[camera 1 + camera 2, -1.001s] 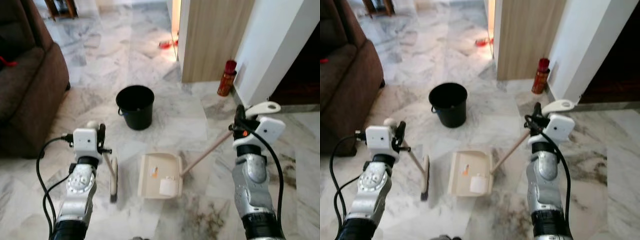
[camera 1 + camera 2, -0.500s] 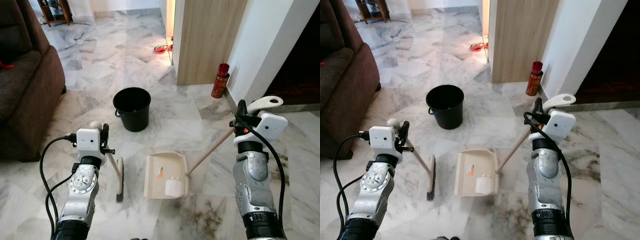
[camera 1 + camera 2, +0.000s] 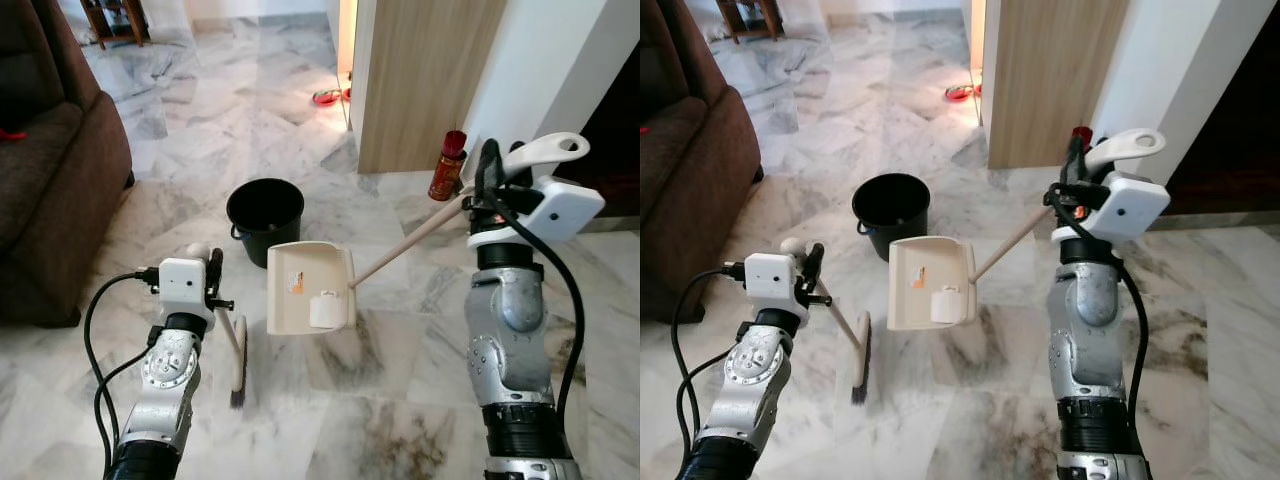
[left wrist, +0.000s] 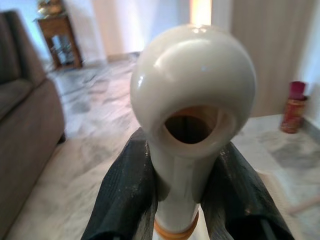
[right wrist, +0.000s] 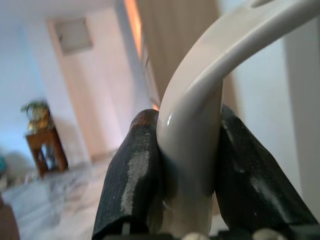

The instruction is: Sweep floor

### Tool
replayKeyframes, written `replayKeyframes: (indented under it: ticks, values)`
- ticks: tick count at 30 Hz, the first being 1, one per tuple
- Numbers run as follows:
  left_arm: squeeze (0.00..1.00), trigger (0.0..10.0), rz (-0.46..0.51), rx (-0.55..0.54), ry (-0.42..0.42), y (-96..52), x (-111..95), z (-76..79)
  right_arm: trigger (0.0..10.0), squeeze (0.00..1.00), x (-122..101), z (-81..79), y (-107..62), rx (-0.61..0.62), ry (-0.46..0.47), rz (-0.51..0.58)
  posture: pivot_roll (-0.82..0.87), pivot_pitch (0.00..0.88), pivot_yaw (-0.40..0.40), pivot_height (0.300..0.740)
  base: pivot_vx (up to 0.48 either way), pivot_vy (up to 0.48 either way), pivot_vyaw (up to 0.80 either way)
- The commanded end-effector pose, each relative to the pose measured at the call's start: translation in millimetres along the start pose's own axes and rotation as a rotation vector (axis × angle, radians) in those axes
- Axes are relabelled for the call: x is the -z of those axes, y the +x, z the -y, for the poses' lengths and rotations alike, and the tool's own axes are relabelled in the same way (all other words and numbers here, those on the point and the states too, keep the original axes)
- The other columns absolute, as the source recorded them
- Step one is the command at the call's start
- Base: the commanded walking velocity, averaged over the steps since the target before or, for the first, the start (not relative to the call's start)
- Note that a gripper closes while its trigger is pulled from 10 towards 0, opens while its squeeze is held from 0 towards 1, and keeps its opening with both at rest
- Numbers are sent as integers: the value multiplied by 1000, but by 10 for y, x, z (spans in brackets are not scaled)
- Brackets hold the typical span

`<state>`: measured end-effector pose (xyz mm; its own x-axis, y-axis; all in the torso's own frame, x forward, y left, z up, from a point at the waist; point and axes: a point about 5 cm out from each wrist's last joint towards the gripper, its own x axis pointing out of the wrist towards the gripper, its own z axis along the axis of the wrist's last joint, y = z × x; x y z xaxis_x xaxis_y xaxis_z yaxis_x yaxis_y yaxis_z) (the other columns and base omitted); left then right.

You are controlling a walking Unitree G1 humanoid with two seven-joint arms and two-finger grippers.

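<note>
Right gripper [image 3: 487, 170]: dustpan [image 3: 308, 288] raised, handle diagonal.

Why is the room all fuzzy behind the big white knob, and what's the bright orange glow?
Left wrist view: the broom handle knob sits close and sharp, so the sofa and spray can behind blur. Left eye view: warm light glares off the floor beside the wooden panel.
</note>
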<state>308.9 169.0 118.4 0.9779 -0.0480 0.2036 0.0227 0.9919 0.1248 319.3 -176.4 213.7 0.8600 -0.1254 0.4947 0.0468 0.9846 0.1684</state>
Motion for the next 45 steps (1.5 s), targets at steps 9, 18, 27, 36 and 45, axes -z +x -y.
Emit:
replayKeyframes:
  ticks: [9, 18, 27, 36, 45]
  values:
    - [0, 10000, 32, -29, 24, 8, -59, -103, 10000, 0, -83, -112, 21, -24, 54, 26, 81, 98, 36, 740, 327, 0, 89]
    - [0, 10000, 34, -30, 24, 7, -62, -103, 10000, 0, -109, -123, 38, -29, 64, 29, 81, 99, 35, 740, 338, 0, 0]
    - [0, 10000, 31, -28, 22, 11, -62, -95, 10000, 0, -271, -118, 116, -7, 89, 99, 79, 112, 37, 740, 347, 0, 0]
    - [0, 10000, 28, -30, 18, 16, -60, -95, 10000, 0, -374, -217, 170, -51, 90, 129, 79, 121, 39, 740, 350, 0, 0]
    - [0, 10000, 28, -29, 17, 22, -61, -94, 10000, 0, -340, -239, 162, -48, 99, 109, 80, 128, 40, 740, 353, 0, 356]
